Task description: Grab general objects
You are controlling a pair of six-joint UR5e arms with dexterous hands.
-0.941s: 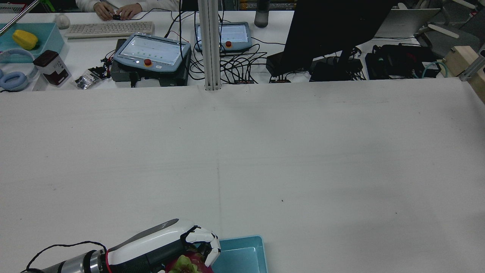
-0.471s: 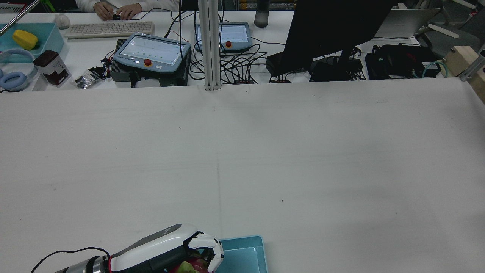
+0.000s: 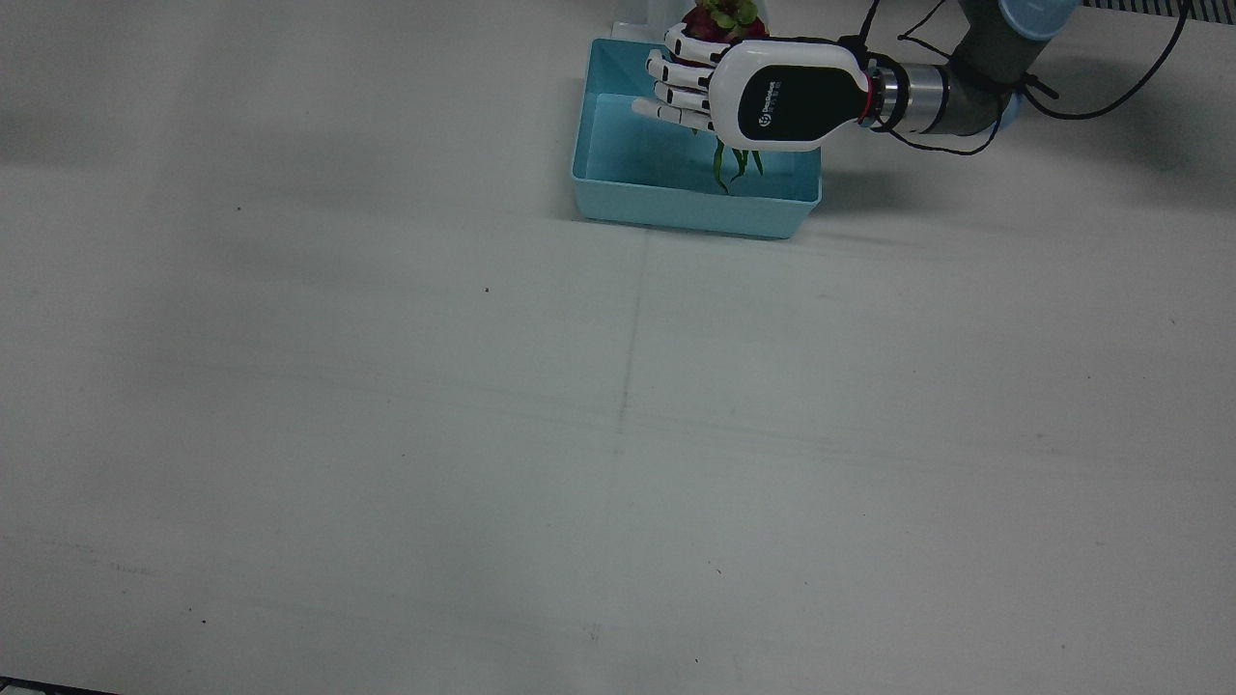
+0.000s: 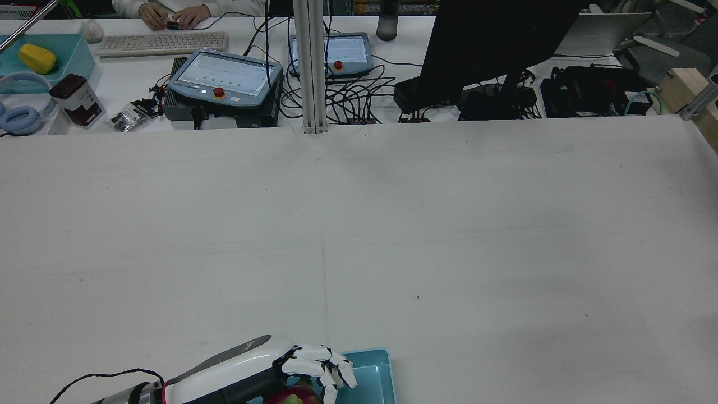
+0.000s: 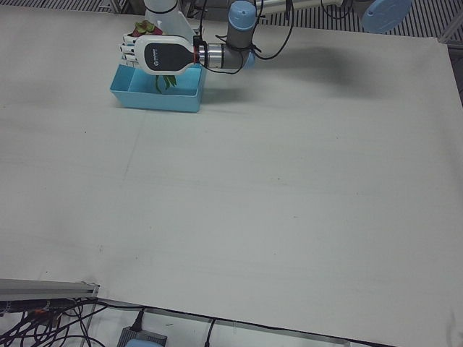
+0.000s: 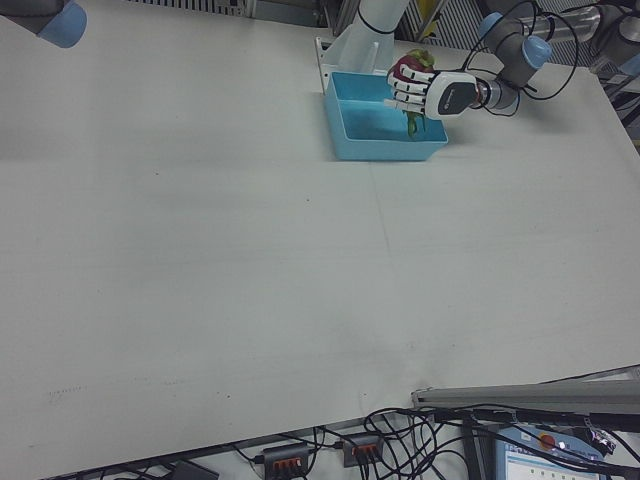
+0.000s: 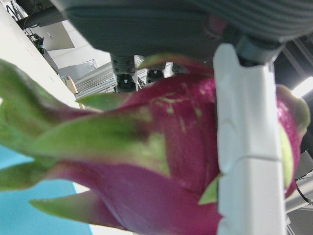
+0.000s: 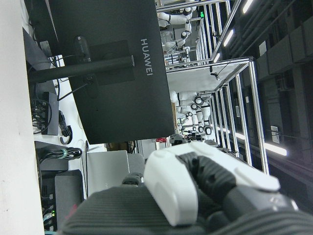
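Glossy white plastic left hand (image 3: 763, 92), smooth light-blue plastic tray (image 3: 676, 208), waxy magenta dragon fruit (image 7: 171, 161), matt white table (image 3: 618, 434)

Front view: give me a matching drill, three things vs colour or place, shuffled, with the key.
Things:
1. dragon fruit
2. tray
3. left robot hand

Descriptions:
A. light blue, open box on the table
B. white with a black back, over the tray
C. pink with green leaves, at the tray's far edge

Pairs: 1-C, 2-A, 3-B

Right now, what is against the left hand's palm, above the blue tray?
The dragon fruit: the left hand is beside it, above the blue tray, in the right-front view.
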